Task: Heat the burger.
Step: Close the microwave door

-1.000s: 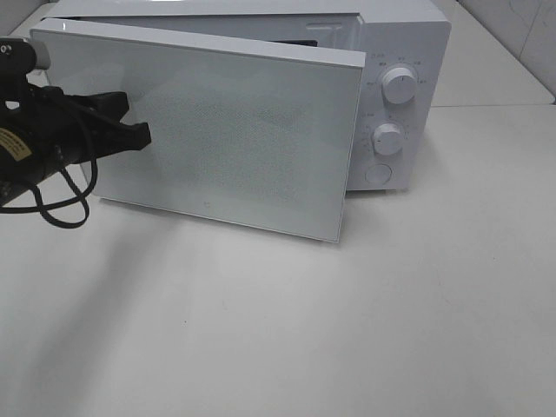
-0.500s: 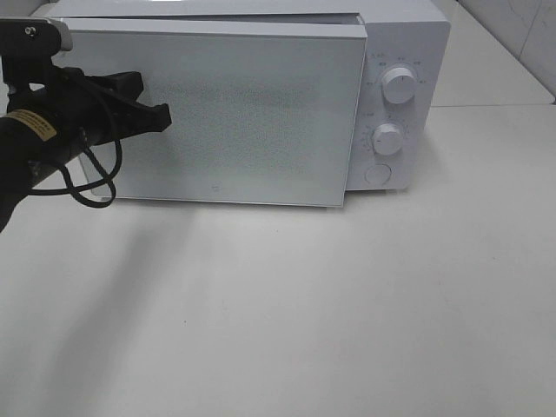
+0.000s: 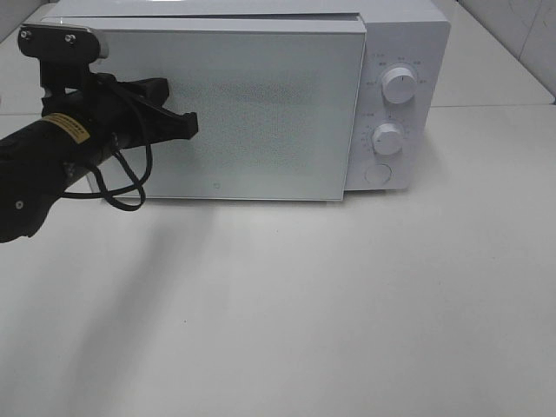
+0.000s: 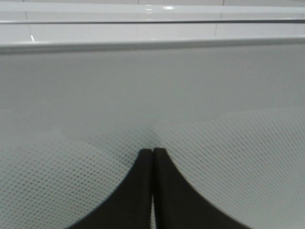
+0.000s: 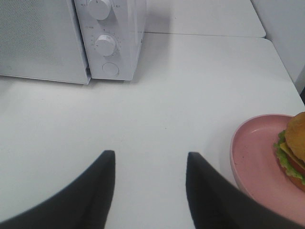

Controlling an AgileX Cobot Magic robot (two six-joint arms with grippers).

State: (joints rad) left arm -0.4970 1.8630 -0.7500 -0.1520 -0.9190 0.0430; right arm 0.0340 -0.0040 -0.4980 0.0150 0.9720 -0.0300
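L tool (image 3: 187, 127) clenched, empty, tip against microwave (image 3: 408, 35) door (image 3: 261, 113), which sits flush. R tool (image 5: 148, 164) released, over table (image 5: 190, 95). Burger (image 5: 296, 150) on pink plate (image 5: 257, 157), right of R tool, well apart from microwave.

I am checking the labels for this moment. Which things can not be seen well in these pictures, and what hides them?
- Microwave interior: exterior high view, hidden behind the door.
- Dial markings: exterior high view, too small to read.
- Burger and pink plate: right wrist view, cut off by the frame edge; absent from the exterior high view.
- Right pincer: fingertips only; arm outside the exterior high view.
- Left pincer: whether it touches the door is unclear.
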